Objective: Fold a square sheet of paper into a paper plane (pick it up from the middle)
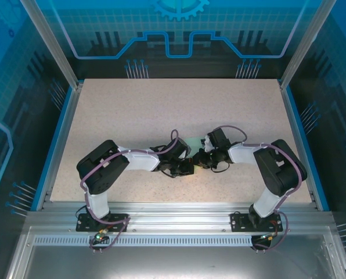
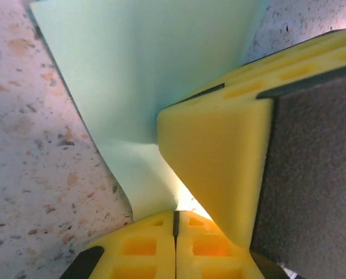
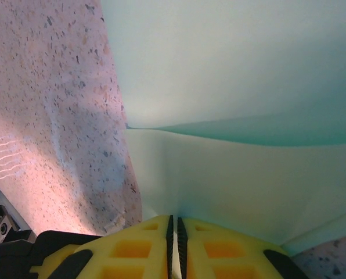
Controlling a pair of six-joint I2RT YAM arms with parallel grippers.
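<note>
The square sheet of paper [image 1: 195, 141] is pale mint green and sits at mid-table between my two grippers, lifted and bent. In the left wrist view the sheet [image 2: 150, 75] curves down to my left gripper [image 2: 175, 220], whose yellow fingers are pressed together on its lower edge. A yellow finger of the right gripper [image 2: 219, 168] pushes in from the right, almost touching. In the right wrist view the sheet [image 3: 237, 87] shows a crosswise bend, and my right gripper [image 3: 173, 224] is slightly open with a pale strip of paper between its pads. From above, the left gripper [image 1: 187, 167] and right gripper [image 1: 199, 160] meet tip to tip.
The speckled beige table [image 1: 161, 110] spreads wide behind and to both sides of the grippers. Blue rails [image 1: 60, 139] edge it left and right, and an aluminium frame [image 1: 173, 212] runs along the near side by the arm bases.
</note>
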